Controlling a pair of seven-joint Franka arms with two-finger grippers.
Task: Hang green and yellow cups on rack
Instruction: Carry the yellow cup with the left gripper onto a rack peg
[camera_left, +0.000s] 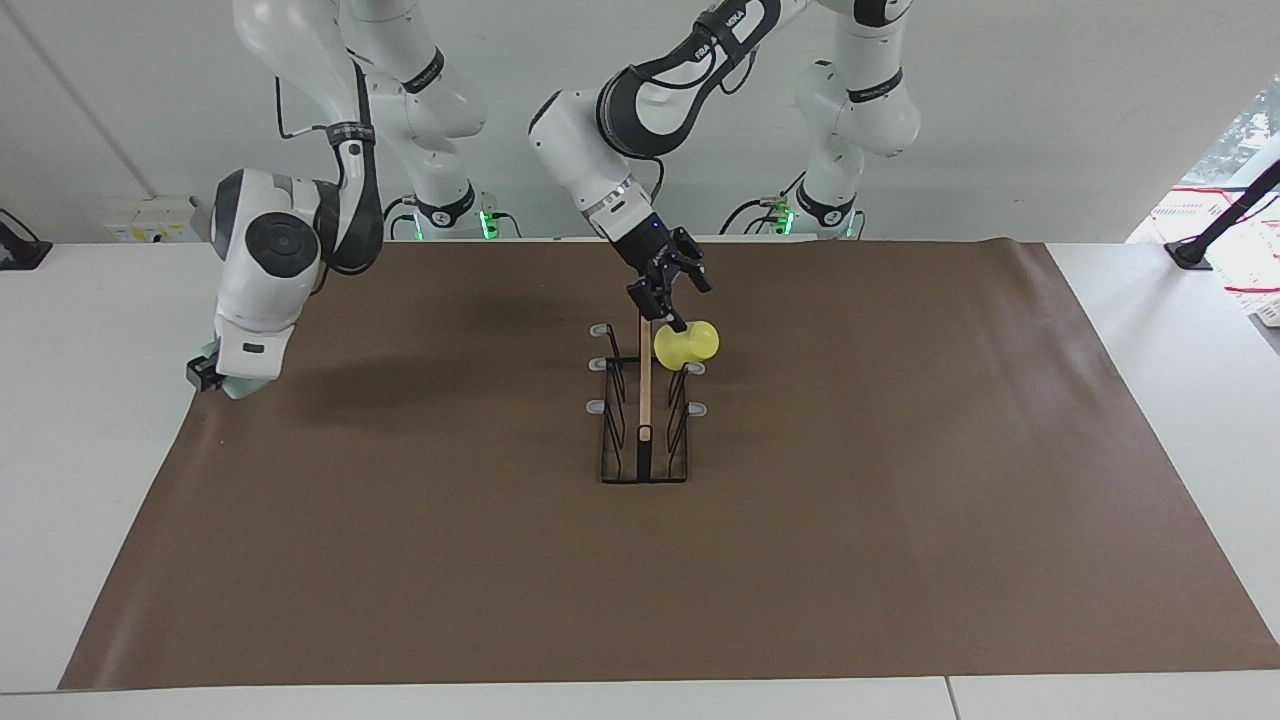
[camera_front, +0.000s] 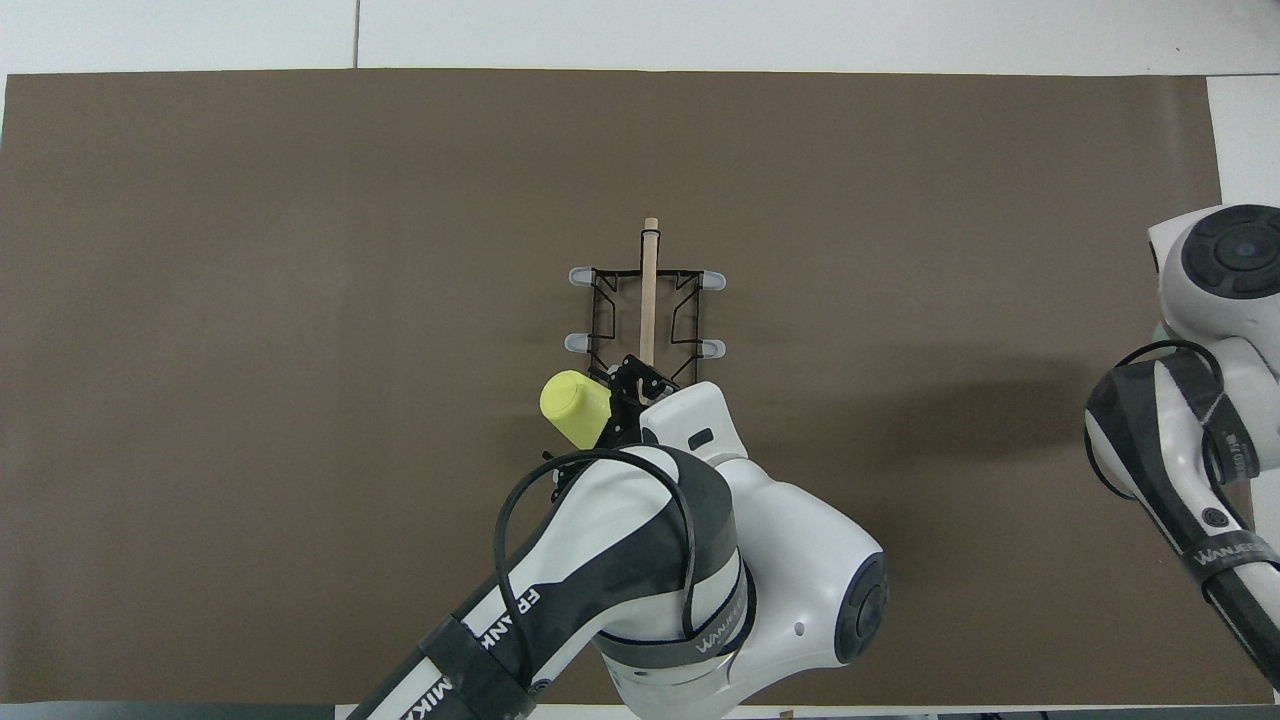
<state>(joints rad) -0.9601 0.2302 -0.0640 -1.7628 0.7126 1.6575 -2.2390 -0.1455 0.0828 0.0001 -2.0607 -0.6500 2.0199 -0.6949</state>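
Observation:
The yellow cup (camera_left: 687, 343) (camera_front: 575, 408) hangs tilted on a prong of the black wire rack (camera_left: 645, 385) (camera_front: 649, 290), on the rack's end nearest the robots and toward the left arm's side. My left gripper (camera_left: 681, 299) (camera_front: 627, 384) is just above the cup and open, with one fingertip close to the cup's top. My right gripper (camera_left: 205, 372) points down over the mat's edge at the right arm's end of the table. It is shut on the green cup (camera_left: 208, 352), of which only a pale sliver shows beside the wrist. The overhead view hides both that gripper and the green cup.
A brown mat (camera_left: 640, 580) (camera_front: 300, 250) covers most of the white table (camera_left: 100, 400). The rack's other grey-tipped prongs (camera_left: 597, 407) carry nothing. The right arm's elbow (camera_front: 1225, 260) stands at the mat's edge.

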